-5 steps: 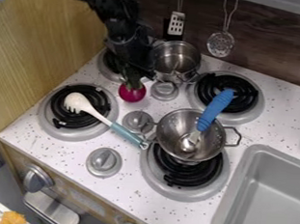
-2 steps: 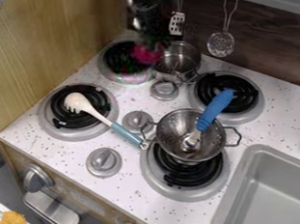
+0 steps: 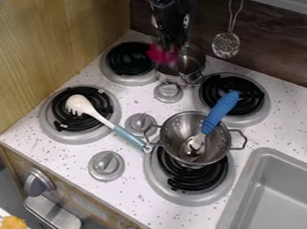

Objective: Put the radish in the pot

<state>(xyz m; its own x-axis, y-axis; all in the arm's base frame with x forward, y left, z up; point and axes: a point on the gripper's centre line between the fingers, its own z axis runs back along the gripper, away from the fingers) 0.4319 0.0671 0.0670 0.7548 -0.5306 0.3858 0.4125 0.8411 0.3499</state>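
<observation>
The pincer [image 3: 168, 41] is closed on the upper end of the radish [image 3: 162, 54], though how wide its fingers stand apart I cannot tell. The radish hangs directly beneath it, round end down, its long axis close to upright. The small steel pot [image 3: 193, 66] is the nearest vessel, just below and to the right of the pincer as seen here. The radish overlaps the pot's left side in the view; whether it clears the rim in height I cannot tell. If this pot is the one meant, the coming move looks like a short shift right, then a lowering, with the near rim as the likeliest snag.

To the left of the pincer and lower is a rear burner [image 3: 129, 59]; to its right, a slotted skimmer [image 3: 225, 45] hangs at the wall. Farther off, toward the camera and right, a larger steel colander [image 3: 174, 137] holds a blue-handled utensil [image 3: 220, 112], which would crowd a drop there. Down and left, a pale pasta spoon [image 3: 81, 105] lies across another burner [image 3: 54, 122], well apart from the pincer
</observation>
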